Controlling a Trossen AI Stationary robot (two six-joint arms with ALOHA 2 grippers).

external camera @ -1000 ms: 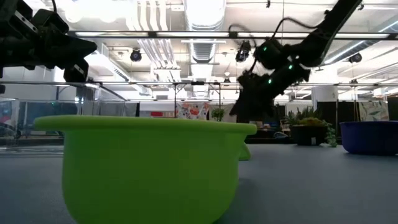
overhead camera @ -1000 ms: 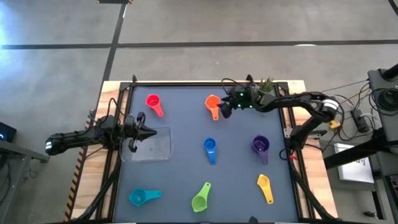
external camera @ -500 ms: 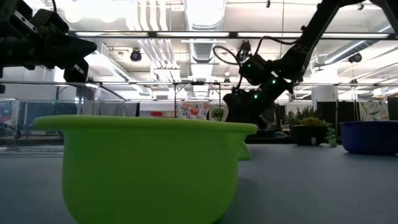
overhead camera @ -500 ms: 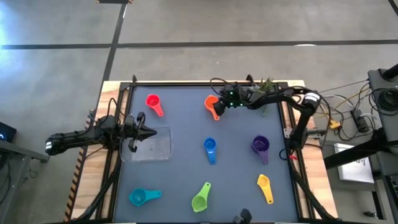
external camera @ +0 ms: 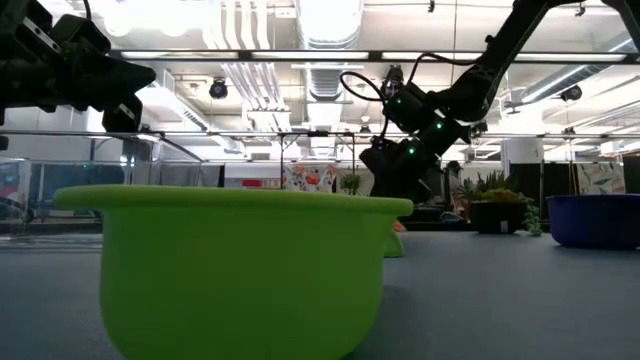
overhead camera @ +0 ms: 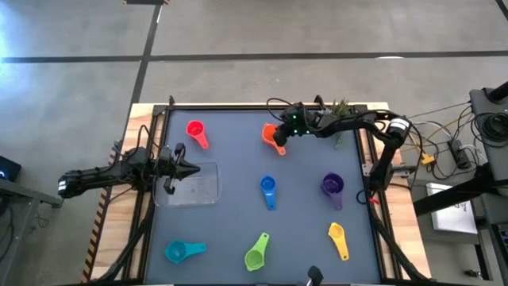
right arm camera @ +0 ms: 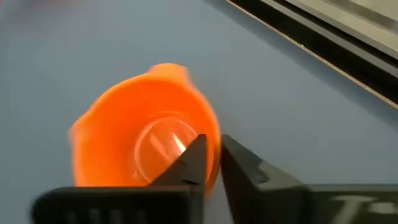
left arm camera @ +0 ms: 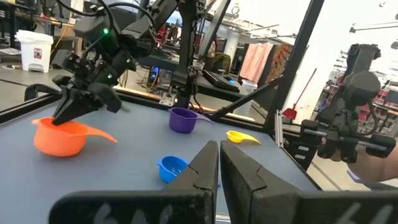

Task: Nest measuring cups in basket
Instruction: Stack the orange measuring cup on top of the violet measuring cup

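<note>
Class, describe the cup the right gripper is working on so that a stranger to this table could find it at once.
Start at the potted plant at the table's far edge, on the right arm's side, and follow the right gripper leftward from it. Its fingers straddle the rim of the orange cup, one inside the bowl. It is the only orange cup; the red cup sits farther left, untouched.

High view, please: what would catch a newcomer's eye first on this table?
Probably the bright cups scattered over the dark table, and the right gripper at the far edge, its fingers straddling the rim of the orange cup. The left gripper waits shut over the clear basket's left side.
</note>
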